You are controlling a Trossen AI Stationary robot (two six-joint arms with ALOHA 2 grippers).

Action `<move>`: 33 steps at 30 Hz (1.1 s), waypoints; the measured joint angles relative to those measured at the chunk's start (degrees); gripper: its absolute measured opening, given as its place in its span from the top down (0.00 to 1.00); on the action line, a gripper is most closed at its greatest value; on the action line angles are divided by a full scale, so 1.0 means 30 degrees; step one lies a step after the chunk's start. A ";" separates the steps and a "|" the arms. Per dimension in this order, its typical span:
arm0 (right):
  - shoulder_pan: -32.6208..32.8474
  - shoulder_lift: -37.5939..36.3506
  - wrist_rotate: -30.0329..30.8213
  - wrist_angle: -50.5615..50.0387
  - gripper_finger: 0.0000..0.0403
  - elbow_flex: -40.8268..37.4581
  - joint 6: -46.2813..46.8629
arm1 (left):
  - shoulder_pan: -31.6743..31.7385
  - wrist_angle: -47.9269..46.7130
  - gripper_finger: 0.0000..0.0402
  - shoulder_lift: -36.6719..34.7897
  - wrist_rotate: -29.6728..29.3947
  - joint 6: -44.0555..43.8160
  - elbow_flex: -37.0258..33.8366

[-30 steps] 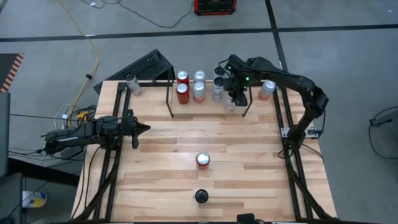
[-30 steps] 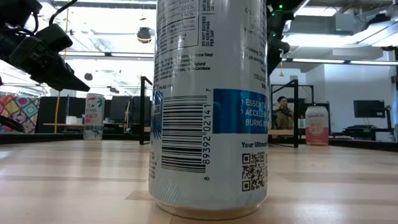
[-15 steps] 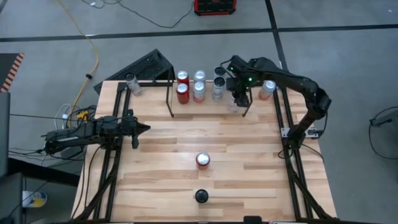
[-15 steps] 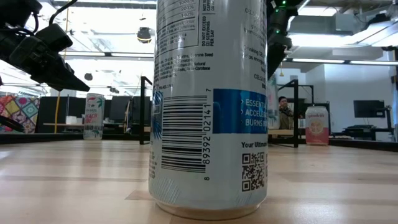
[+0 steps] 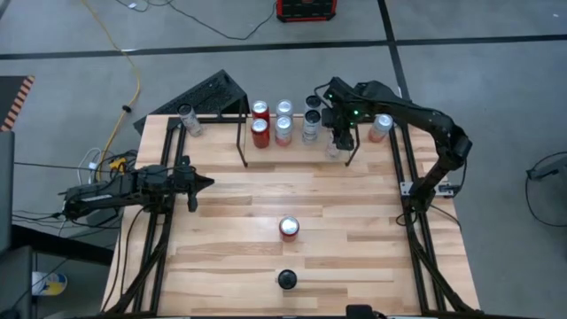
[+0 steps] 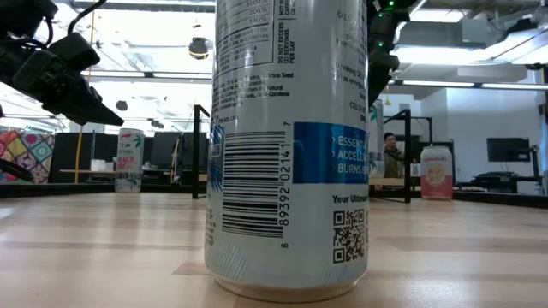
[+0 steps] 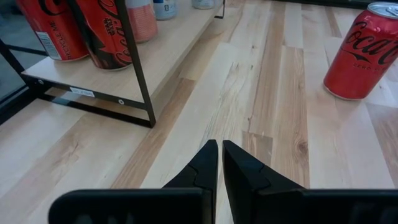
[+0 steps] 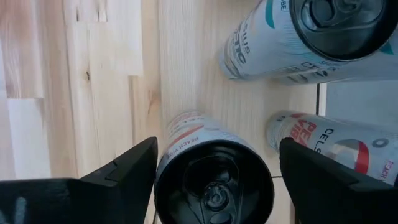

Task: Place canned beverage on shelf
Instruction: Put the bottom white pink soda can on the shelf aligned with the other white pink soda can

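Observation:
The shelf (image 5: pixel 242 142), a low black rod rack, stands at the table's far edge with several cans upright on its board. My right gripper (image 5: pixel 339 139) hangs open over its right end, pointing down. Its fingers stand on either side of a black-topped can (image 8: pixel 214 186) that rests on its base on the board; the right finger stands apart from the can, the left one close beside it. My left gripper (image 5: pixel 205 183) hovers shut over the table's left part. A red cola can (image 5: pixel 289 228) stands mid-table and a tall can (image 5: pixel 286 280) near the front edge.
One slim can stands close behind the one between my right fingers. A pink can (image 5: pixel 381 126) stands right of the shelf and another can (image 5: pixel 186 118) at the far left corner. Black rails (image 5: pixel 158 239) run along both table sides.

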 joint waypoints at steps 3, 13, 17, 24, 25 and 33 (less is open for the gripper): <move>0.0090 -0.0002 0.0000 -0.0002 0.22 0.0000 -0.0360 | 0.0001 -0.0002 0.97 -0.0003 0.0000 0.0000 -0.0005; 0.0175 -0.0002 -0.0007 -0.0097 0.22 0.2309 -0.0507 | -0.0005 -0.0002 0.97 -0.0001 0.0000 0.0000 0.0002; 0.0146 -0.0035 -0.0020 -0.0188 0.22 0.3926 0.5815 | 0.0002 0.0005 0.97 -0.0004 0.0000 0.0000 -0.0005; 0.0317 -0.0038 0.0186 -0.3767 0.23 0.4985 1.7299 | 0.0002 -0.0002 0.97 -0.0001 0.0000 -0.0007 -0.0005; 0.0401 -0.0038 0.0576 -0.4194 0.23 0.4914 1.8156 | 0.0001 -0.0002 0.97 -0.0004 0.0000 -0.0003 -0.0005; 0.0750 -0.0024 0.2427 -0.4887 0.23 0.4277 1.9697 | -0.0005 0.0005 0.97 -0.0007 0.0007 0.0000 -0.0005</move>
